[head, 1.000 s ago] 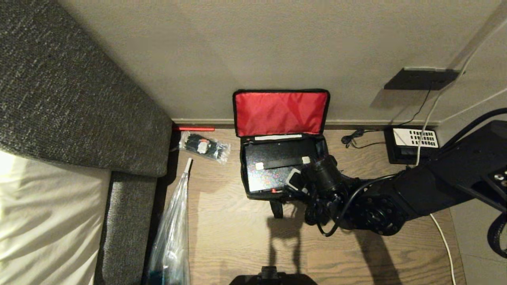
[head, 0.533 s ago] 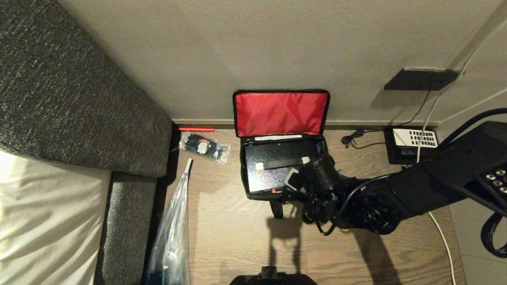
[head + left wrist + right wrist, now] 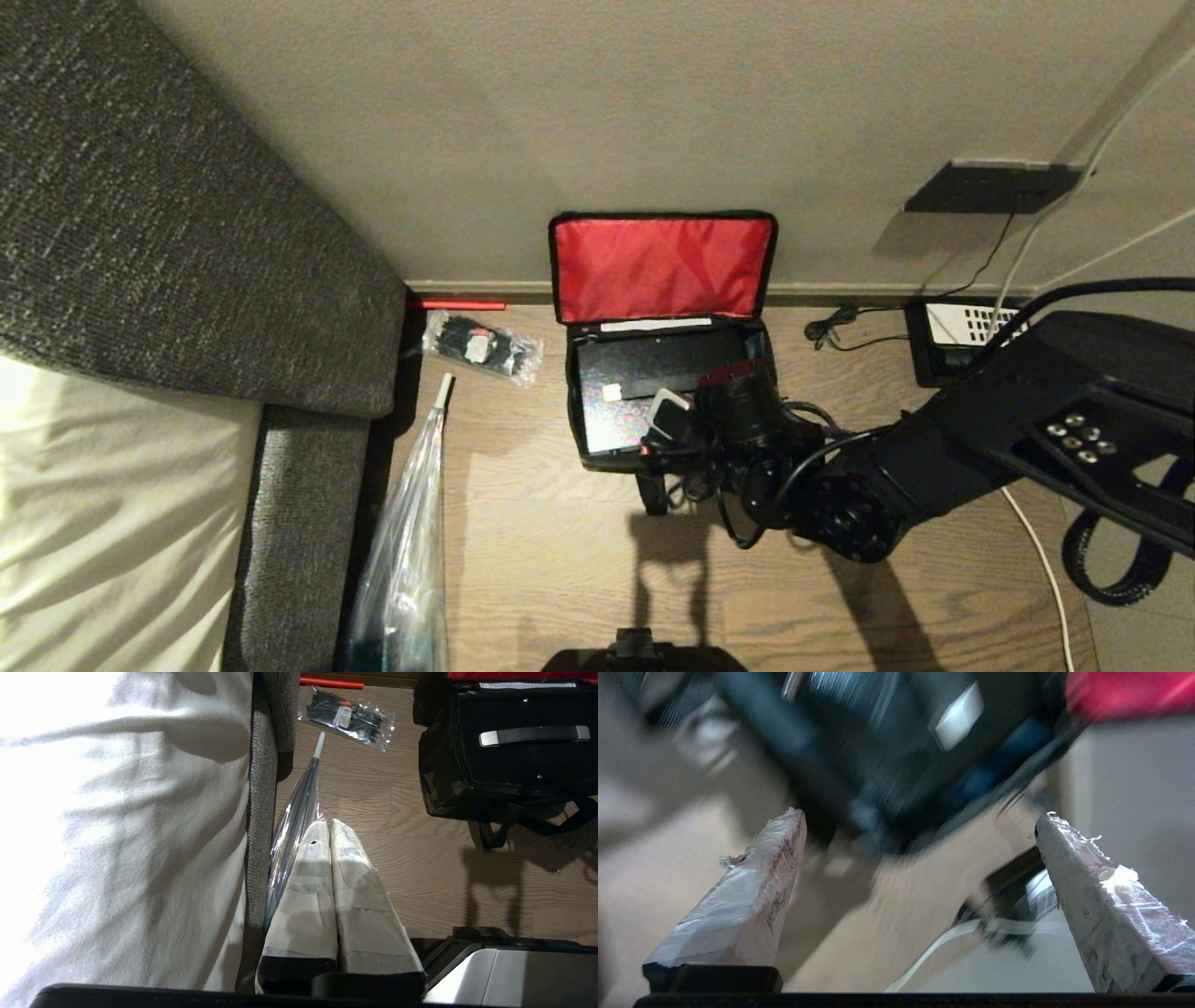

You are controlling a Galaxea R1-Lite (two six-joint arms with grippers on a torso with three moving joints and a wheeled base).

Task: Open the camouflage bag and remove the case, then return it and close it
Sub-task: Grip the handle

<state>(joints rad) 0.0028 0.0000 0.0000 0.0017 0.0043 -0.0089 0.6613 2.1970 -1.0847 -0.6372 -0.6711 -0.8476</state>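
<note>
Boxy green-brown-black camouflage fabric bag (image 3: 665, 373) on the wood floor against the wall, red-lined lid (image 3: 661, 268) thrown back toward twelve o'clock. Inside it, flat, the black rectangular hard case (image 3: 616, 411), not yet lifted out. Across the case top, the long black handle with silver ends (image 3: 532, 735), its long axis running nine to three o'clock, parallel to the wall.

Right gripper (image 3: 920, 868) over the bag's near right corner, at about four o'clock from the case's middle, taped fingers (image 3: 752, 891) spread wide with nothing between them. From that gripper, the handle lying toward ten o'clock, partly hidden behind the wrist in the head view; only its left silver end clear. Whether any finger touches the case: cannot tell, the wrist view too smeared.

Left gripper (image 3: 331, 868) parked well apart near the white bedding (image 3: 121, 826), at about eight o'clock from the bag, fingers pressed together and empty. Right arm plainly the nearer.

Likely needed for the lift: open fingers brought across the handle's short width, straddling it near its middle, so the case comes up level rather than tipping along its length.
</note>
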